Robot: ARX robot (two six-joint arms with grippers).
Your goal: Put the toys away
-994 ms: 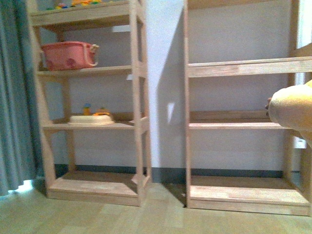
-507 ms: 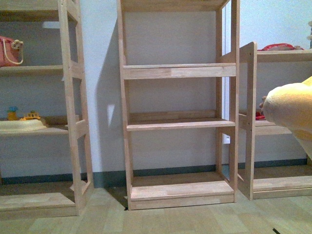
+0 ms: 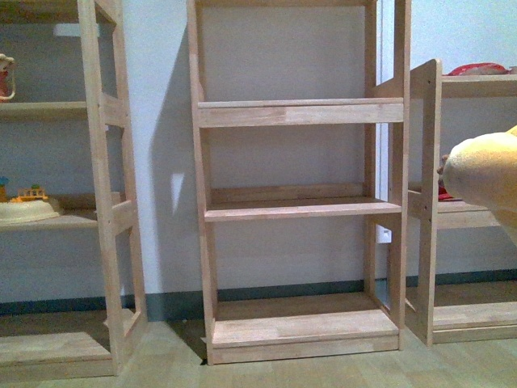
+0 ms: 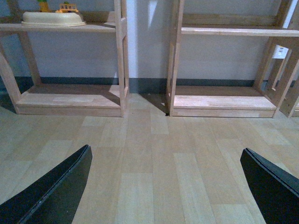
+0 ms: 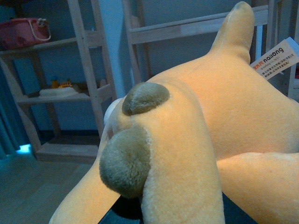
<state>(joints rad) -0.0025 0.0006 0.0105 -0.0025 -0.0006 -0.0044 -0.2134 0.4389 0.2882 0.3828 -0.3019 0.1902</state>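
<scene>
Your right gripper (image 5: 177, 212) clamps 1 plush toy (image 5: 196, 116); your left gripper (image 4: 166, 150) gapes wide. 3 wooden shelf units (image 3: 299, 113) stand ahead.

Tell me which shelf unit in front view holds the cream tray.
The leftmost unit: the cream tray with small toys sits on its second shelf up. The centre unit looks bare; the right unit shows only something red.

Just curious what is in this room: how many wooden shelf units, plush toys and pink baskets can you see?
Wooden shelf units: 3 (left, middle, right)
Plush toy: 1
Pink basket: 1
Total: 5
</scene>
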